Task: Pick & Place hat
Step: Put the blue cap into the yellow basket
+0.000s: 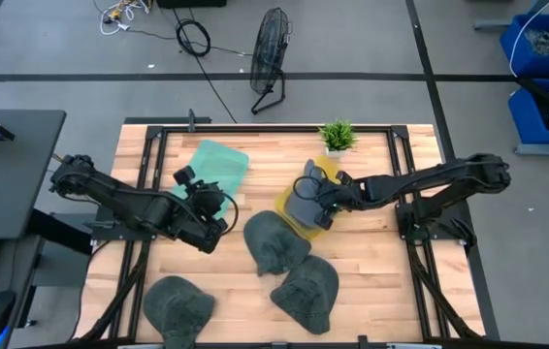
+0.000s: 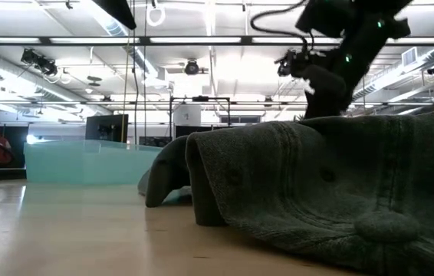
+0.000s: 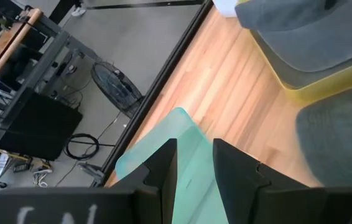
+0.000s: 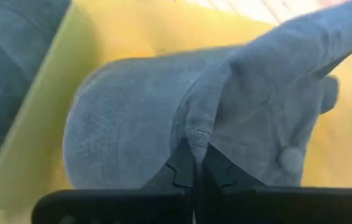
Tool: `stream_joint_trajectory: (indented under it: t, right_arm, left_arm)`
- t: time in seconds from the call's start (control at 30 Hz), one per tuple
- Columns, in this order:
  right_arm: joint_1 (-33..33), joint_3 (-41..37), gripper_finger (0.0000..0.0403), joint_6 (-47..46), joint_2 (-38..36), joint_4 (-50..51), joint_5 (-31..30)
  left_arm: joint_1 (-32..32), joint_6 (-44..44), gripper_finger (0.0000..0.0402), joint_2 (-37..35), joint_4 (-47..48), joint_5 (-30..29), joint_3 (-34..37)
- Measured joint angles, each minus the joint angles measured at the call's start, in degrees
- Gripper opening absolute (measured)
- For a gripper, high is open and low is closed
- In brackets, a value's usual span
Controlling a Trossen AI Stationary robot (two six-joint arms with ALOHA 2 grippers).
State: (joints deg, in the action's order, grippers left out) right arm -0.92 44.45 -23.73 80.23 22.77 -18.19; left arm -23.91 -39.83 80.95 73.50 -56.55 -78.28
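A grey-blue hat (image 1: 304, 202) lies in the yellow tray (image 1: 288, 219) at the table's middle, and my right gripper (image 1: 321, 194) is shut on it, reaching in from the right. In the right wrist view the hat (image 4: 126, 118) fills the picture, with its top button (image 4: 291, 159) beside the fingers. Three dark green hats lie flat on the wood: one (image 1: 274, 242) just near of the yellow tray, one (image 1: 308, 291) nearer still, one (image 1: 177, 305) at the near-left. My left gripper (image 3: 194, 168) is open, hovering over the teal tray (image 1: 218, 165). My right gripper pinches a raised fold of the grey hat's crown (image 4: 196, 140) between its two shut fingers, close to the top button. The fingers slant down from the table's right side. The cloth is drawn up into a ridge at the fingers, while the brim (image 4: 111, 130) lies over the yellow tray.
A small potted plant (image 1: 338, 136) stands at the far edge, just beyond the yellow tray. The teal tray (image 3: 182, 143) sits far-left of centre. In the low view a green hat (image 2: 332, 184) fills the foreground. Bare wood shows at the right and near-middle.
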Motion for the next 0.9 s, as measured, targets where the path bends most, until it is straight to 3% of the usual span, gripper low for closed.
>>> stream_joint_trajectory:
  t: [0.2,0.33,0.57,0.73,0.8,0.9]
  right_arm:
    - [1.3,-4.0,0.0016,0.4,0.0,-3.7,-5.3]
    - [2.3,-3.3,0.0046,2.6,-0.1,-2.8,-4.9]
    - [2.4,5.4,0.0110,7.3,-0.4,7.7,-0.2]
    - [2.4,12.4,0.0146,8.2,-0.4,19.2,-0.2]
    - [2.4,14.1,0.0155,12.1,-0.4,19.8,-1.4]
    - [3.1,14.8,0.0158,18.1,-0.4,12.9,-8.4]
  left_arm:
    - [0.0,0.0,0.0105,0.0,0.0,0.0,0.0]
    - [0.0,0.0,0.0105,0.0,0.0,0.0,0.0]
    - [0.0,-0.6,0.0105,0.0,-0.1,2.1,0.0]
    - [-0.1,-1.5,0.0105,0.0,-0.1,2.4,0.0]
    - [-0.1,-1.5,0.0105,0.0,0.0,2.4,0.0]
    - [-0.1,-1.5,0.0105,0.0,0.0,2.4,0.0]
